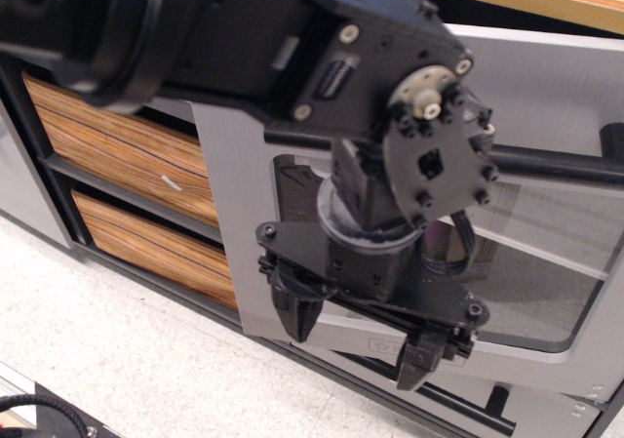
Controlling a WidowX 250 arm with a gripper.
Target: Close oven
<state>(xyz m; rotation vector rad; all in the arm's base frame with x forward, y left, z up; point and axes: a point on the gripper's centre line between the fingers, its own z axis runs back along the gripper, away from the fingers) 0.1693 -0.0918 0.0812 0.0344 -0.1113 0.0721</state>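
- My arm blocks much of the oven (546,97); its door fills centre to 3 o'clock, its handle (561,163) partly hidden.
- The embossed logo is unreadable behind the pincer (361,338).
- The pincer points toward 6 o'clock, fingers spread apart, gripping nothing, before the window (531,282).

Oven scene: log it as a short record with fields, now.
oven: silver-grey door with a clear window, appears swung partly open
handle: thick black bar across the door, untouched
gripper: in front of the door's lower window edge, fingers apart, holding nothing
wood-grain drawer fronts: two, stacked left of the oven
narrow silver drawer: below the door, with a thin black handle
floor: pale, speckled
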